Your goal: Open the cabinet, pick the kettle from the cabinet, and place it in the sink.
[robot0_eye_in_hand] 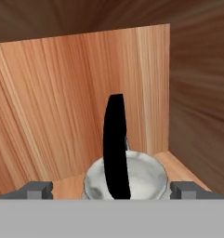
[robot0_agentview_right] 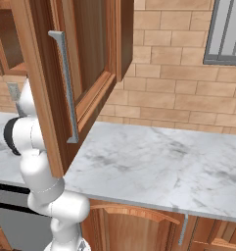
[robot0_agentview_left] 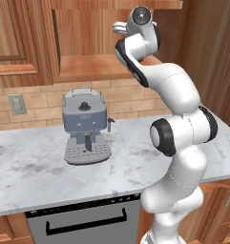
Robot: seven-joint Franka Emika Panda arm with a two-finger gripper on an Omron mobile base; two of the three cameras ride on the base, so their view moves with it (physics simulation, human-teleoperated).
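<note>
A marble counter runs below a brick wall, and above it hangs the open wooden cabinet, its door swung wide toward the right base camera so that the long silver handle faces the lens. The white arm rises from beside the counter and bends up and back, its hand reaching into the cabinet's mouth. On the counter under the cabinet stands a blue-grey espresso machine; a small marking sits on its front, too small to read. A grey wall outlet is set in the brick to the left of the machine, and a grey appliance front with a black bar handle sits under the counter. A window frame shows at the upper right of the right base view. Inside the cabinet, the hand view shows the pale silvery kettle on the shelf near the back right corner, its black arched handle standing upright. The gripper is spread wide, one fingertip on each side of the kettle and neither touching it; the kettle lies directly ahead, between the tips.
</note>
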